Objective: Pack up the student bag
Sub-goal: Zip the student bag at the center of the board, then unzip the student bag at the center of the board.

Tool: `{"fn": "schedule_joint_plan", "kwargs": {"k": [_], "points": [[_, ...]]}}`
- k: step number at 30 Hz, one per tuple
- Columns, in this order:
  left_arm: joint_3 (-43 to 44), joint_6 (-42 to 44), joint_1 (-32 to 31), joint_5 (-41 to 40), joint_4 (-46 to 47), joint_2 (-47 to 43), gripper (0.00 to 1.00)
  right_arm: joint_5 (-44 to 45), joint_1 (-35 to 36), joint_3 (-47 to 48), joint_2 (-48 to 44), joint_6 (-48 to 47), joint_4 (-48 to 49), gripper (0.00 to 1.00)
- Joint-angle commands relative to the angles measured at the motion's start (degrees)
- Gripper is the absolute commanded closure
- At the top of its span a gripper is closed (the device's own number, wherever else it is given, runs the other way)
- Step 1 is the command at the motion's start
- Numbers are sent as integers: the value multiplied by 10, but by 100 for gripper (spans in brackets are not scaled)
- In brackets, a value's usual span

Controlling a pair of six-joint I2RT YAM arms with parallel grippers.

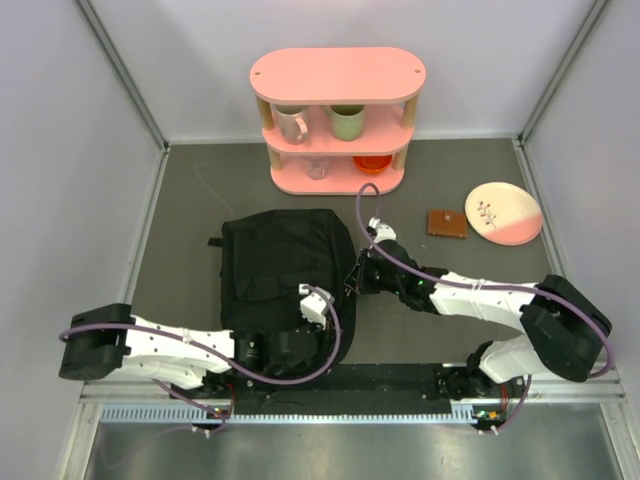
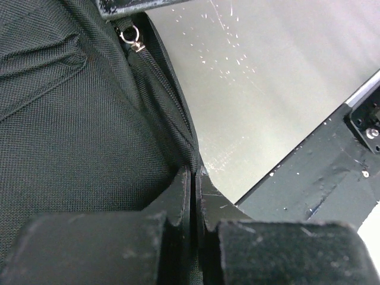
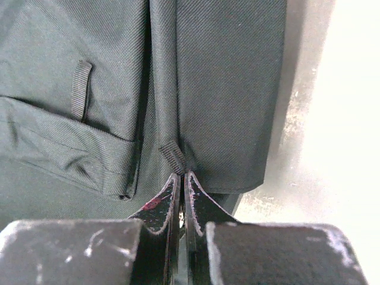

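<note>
Scuffed jaws closed; student bag (image 1: 275, 262) woven, wrinkled, black.

centre: taken by student bag (image 1: 280, 262) | back: closed by pink shelf (image 1: 338, 76) | right: narrowed by wallet (image 1: 447, 223), plate (image 1: 503, 213) | left worktop (image 1: 185, 228): left passable

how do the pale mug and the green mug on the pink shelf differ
The pale mug is whitish with its handle showing toward the green mug; the green mug is light green and shows no handle. Both stand upright on the middle tier of the pink shelf.
</note>
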Motion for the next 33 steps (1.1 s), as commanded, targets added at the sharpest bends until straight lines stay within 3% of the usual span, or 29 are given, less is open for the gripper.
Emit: {"fn": "schedule_joint_plan", "kwargs": {"k": [1, 7, 11, 12, 13, 14, 15, 17, 21, 25, 29, 31, 33], "points": [[-25, -30, -42, 107, -72, -45, 100, 175, -25, -7, -46, 4, 68, 100], [-34, -34, -42, 99, -82, -72, 100, 184, -26, -24, -77, -4, 74, 100], [-28, -36, -42, 88, -87, -62, 100, 139, -25, -34, -91, -26, 94, 100], [-20, -39, -42, 83, -95, -52, 92, 118, -26, -37, -95, -29, 101, 93], [-12, -40, -42, 76, -112, -49, 66, 108, -25, -40, -111, -30, 102, 84], [6, -40, -42, 71, -123, -45, 52, 102, -25, -46, -118, -30, 100, 74], [16, -45, -42, 65, -152, -44, 44, 101, -26, -46, -129, -25, 78, 45], [33, -51, -42, 36, -174, -55, 25, 107, -26, -45, -162, -16, 46, 33], [47, -51, -39, -20, -228, -128, 11, 116, -29, -50, -213, 15, -14, 19], [68, -58, -25, -81, -321, -210, 2, 55, -29, -45, -208, 30, -49, 18], [102, -92, 27, -122, -447, -290, 1, -33, -20, -52, -158, 44, -15, 18], [119, -104, 57, -126, -491, -327, 1, -33, -4, -50, -127, 44, -4, 18], [129, -105, 119, -103, -546, -358, 1, -73, 2, -42, -84, 46, 12, 18]]}}
